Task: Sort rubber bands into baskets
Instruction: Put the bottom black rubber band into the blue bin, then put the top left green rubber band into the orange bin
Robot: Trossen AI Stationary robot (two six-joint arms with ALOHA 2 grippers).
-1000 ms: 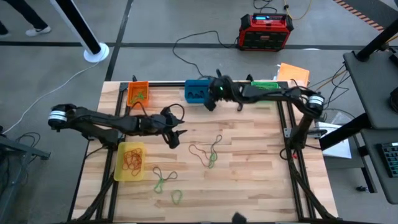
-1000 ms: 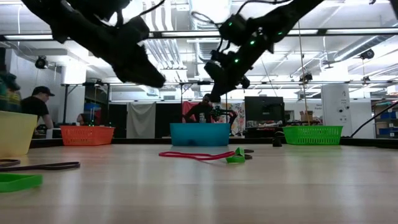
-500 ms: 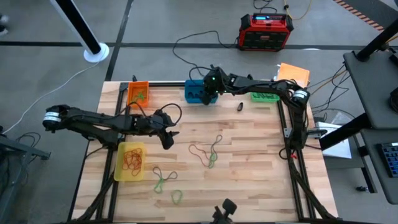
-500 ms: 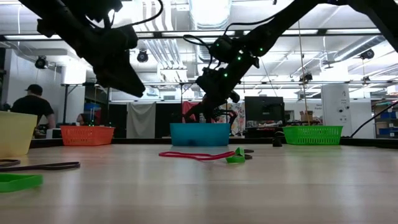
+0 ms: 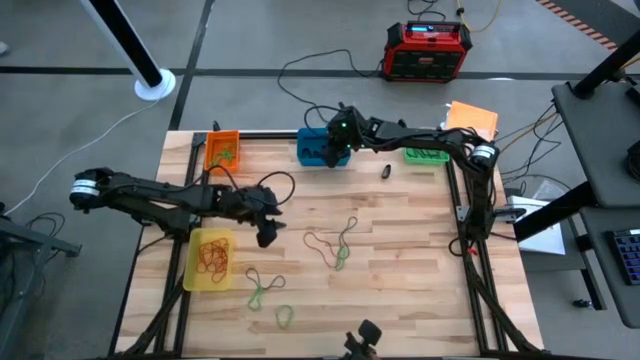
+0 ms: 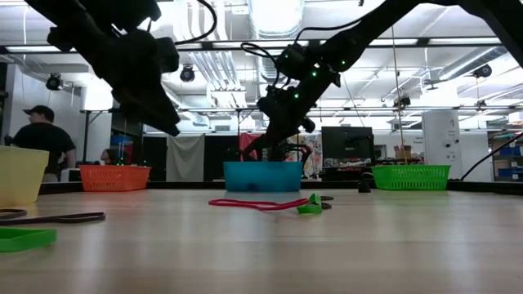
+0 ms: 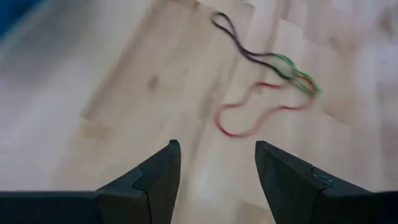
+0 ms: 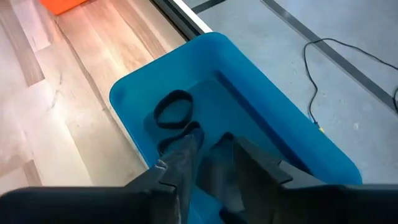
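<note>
Right gripper (image 8: 208, 155) hangs over the blue basket (image 5: 318, 146) at the table's 12 o'clock edge, fingers parted a little with a blurred black band between them; whether it has just left them cannot be told. Black bands (image 8: 173, 111) lie on the floor of that basket, just beside the fingertips. Left gripper (image 7: 216, 163) hovers above bare wood at about 9 o'clock of the table's centre, jaws wide apart and empty. Ahead of it on the boards lies a tangle: a red band (image 7: 249, 112) looped against a black band (image 7: 239, 40) and a green band (image 7: 301, 78), all three touching at one end. In the high view this same tangle (image 5: 335, 243) sits near the table's centre, toward 3 o'clock of the left gripper. Orange basket (image 5: 222, 149) stands at 11 o'clock with green bands inside. Green basket (image 5: 426, 152) stands at 1 o'clock, partly under the right arm. Yellow basket (image 5: 209, 258) stands at 8 o'clock, holding red-brown bands (image 5: 213, 257). Two more green bands lie loose toward 7 o'clock: one (image 5: 261, 287) just beside the yellow basket, one (image 5: 284, 317) nearer the table's edge. A small dark object (image 5: 384, 171) rests on the wood between the blue and green baskets; its nature cannot be told. A person (image 6: 39, 139) stands in the room beyond.
</note>
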